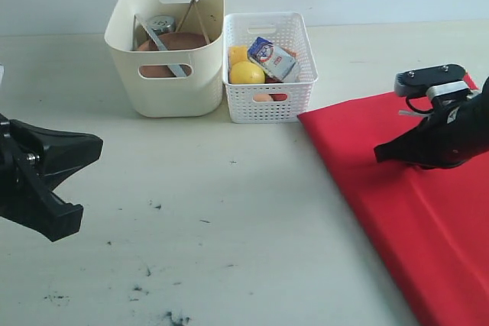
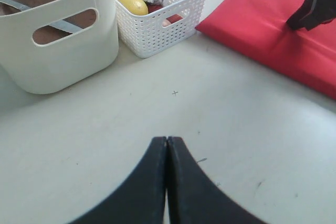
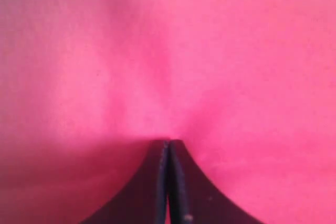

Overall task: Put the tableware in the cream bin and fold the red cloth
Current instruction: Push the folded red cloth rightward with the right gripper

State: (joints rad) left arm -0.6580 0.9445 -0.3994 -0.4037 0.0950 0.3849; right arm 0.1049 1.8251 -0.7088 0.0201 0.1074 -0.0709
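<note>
Black fingers pressed together, the left gripper (image 1: 95, 148) hangs well above the pale table (image 1: 229, 211), angled toward the bins. At the back stands the cream bin (image 1: 164, 97), holding the round brown plate (image 1: 179, 40), steel cup (image 1: 161, 24) and metal knife (image 1: 166, 57), beside a white lattice basket (image 1: 267, 104). The red cloth (image 1: 412, 211) lies flat at the table's right, faintly creased where the right gripper (image 1: 378, 154), jaws closed, tips down onto it.
</note>
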